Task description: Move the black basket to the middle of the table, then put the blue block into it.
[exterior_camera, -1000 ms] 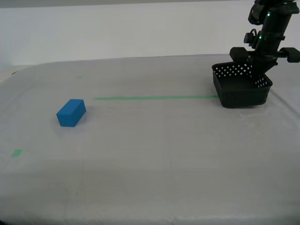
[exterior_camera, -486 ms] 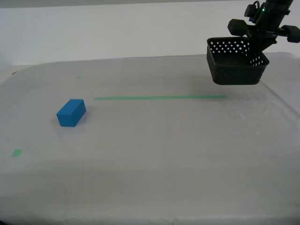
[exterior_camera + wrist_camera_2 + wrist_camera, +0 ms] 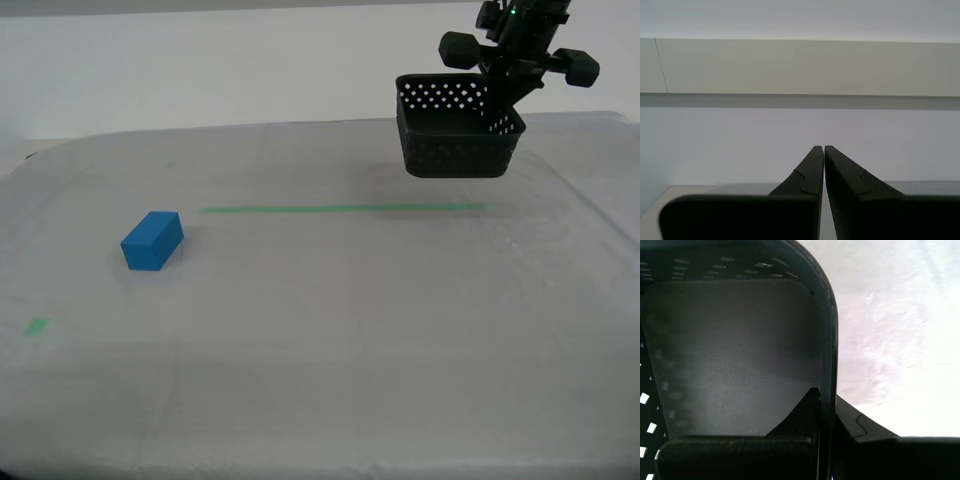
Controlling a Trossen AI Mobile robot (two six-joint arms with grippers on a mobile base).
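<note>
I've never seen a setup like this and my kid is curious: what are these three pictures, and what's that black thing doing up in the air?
It is a robot with two arms. The wide picture comes from a camera set apart from the robot. It shows a pale cloth-covered table with green tape strips and a small bright blue block. The other two come from cameras on the grippers. My first gripper pinches one wall of a perforated black plastic basket, holding it above the table. My second gripper is shut, empty, and faces a wall.
</note>
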